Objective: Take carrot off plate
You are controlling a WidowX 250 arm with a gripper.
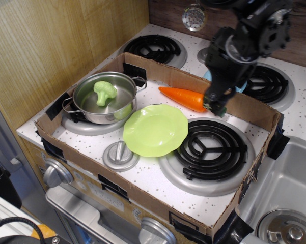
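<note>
One carrot (183, 97), one plate (156, 130), one pot (103, 96), one broccoli (105, 92). Four burner coils in view: one at 12 o'clock, one at 2, one at 4, one at 9.

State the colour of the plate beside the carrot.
Lime green, plain and unpatterned: the plate shows clearly in the observation.image view.

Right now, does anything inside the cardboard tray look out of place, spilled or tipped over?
Nothing looks spilled or damaged. The glossy orange toy carrot lies on the speckled stove top behind the round lime-green plate, which is bare. The light green toy broccoli sits in the upright steel pot. A stove knob sits separately, in front.
</note>
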